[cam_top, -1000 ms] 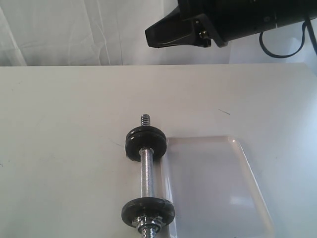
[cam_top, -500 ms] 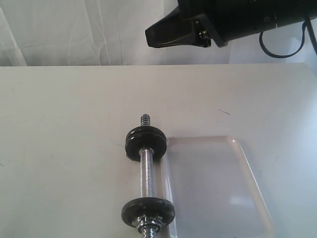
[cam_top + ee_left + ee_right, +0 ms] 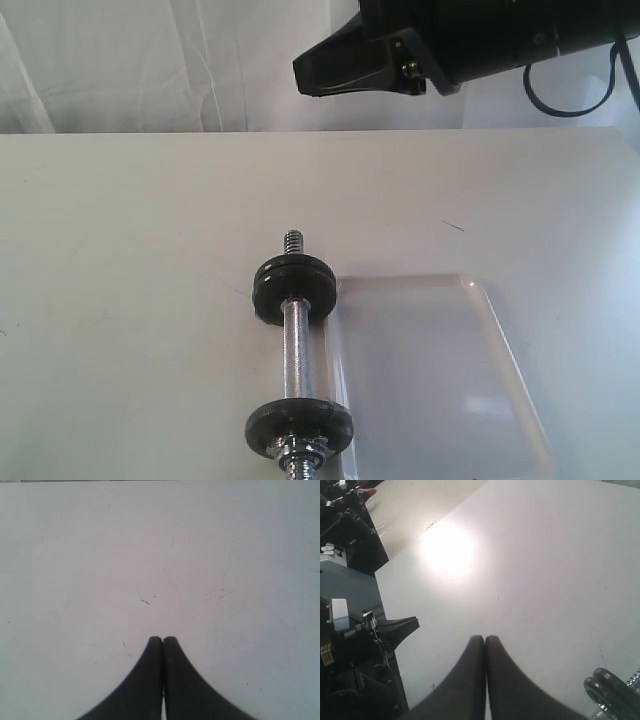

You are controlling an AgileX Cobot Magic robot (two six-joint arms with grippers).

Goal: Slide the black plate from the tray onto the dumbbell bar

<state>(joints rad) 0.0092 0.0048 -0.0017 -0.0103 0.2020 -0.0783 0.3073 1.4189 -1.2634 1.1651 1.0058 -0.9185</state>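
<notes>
The black plate is not lying loose anywhere in view. The clear tray sits on the white desk and looks empty. Touching its left rim, or very nearly, lies the dumbbell bar, pointing away from the camera, with a black disc at the far end and another at the near end. The right wrist view catches two black rims side by side next to a threaded chrome end. This suggests the plate is already on the bar, though the pictures do not settle which disc it is.

The task therefore looks done or nearly done, with at most a check of the seating left.

The left tool is closed on nothing, over bare desk. The right tool is also closed and empty, well apart from the bar.

Compared with the earlier exterior frames, nothing has moved: bar, tray and the black arm overhead sit exactly as before.
</notes>
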